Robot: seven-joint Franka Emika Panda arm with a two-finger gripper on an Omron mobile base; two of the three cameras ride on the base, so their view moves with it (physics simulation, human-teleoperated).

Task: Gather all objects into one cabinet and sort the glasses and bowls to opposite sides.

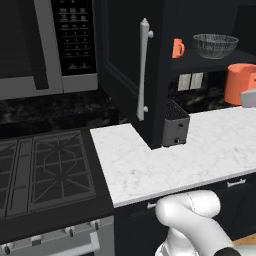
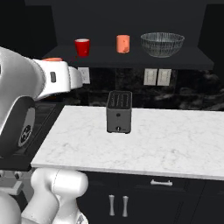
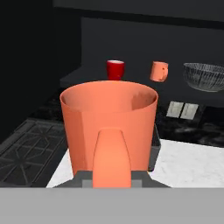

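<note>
My gripper (image 3: 112,178) is shut on an orange mug (image 3: 109,129), whose handle faces the hand camera; the same mug (image 1: 240,83) hangs above the counter at the right, level with the cabinet shelf. The black upper cabinet stands open, its door (image 1: 122,60) with the long silver bar handle (image 1: 143,70) swung out. On its shelf (image 2: 131,56) stand a red mug (image 2: 82,47) at the left, an orange mug (image 2: 123,43) in the middle and the see-through bowl (image 2: 162,44) at the right. The held mug is in front of and level with the shelf.
A dark toaster (image 2: 119,112) stands on the white marble counter (image 2: 166,144) under the shelf. A gas stove (image 1: 45,170) lies left of the counter, with a microwave (image 1: 45,45) above it. The open door juts out over the counter's left end.
</note>
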